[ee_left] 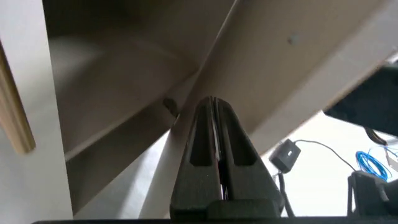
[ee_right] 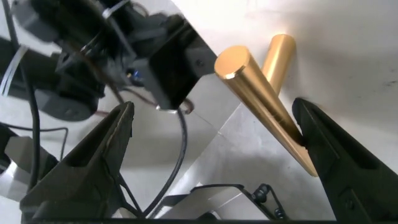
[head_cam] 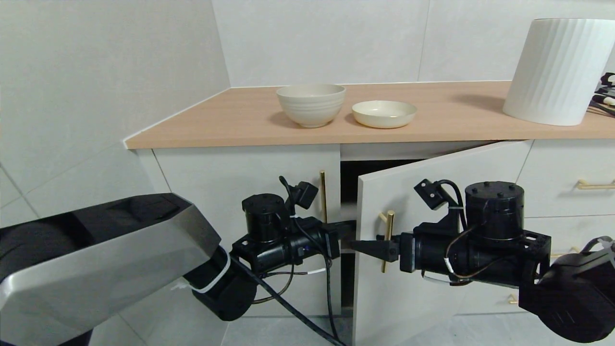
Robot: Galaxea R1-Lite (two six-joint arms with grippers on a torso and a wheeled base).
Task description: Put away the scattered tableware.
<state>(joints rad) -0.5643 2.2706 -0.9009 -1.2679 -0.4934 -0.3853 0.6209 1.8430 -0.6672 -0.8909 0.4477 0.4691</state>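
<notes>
Left claw [ee_left: 213,115] closed, empty, at the open cabinet door [head_cam: 432,202] inner edge; right claw [ee_right: 212,109] wide, brass handle [ee_right: 261,102] between its fingers [ee_right: 102,158]

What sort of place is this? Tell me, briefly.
Most likely a kitchen: a wooden countertop holds a bowl and a shallow dish, with white cabinets and brass handles below, one door ajar.

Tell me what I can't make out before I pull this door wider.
- Cabinet interior: head view, dark, screened by the ajar door and both arms.
- Left gripper tips: head view, hidden past the door's edge.
- Dark items at the counter's end: head view, cut off by the edge, behind the white container.
- Far end of the gold handle: right wrist view, behind a finger of the right gripper.
</notes>
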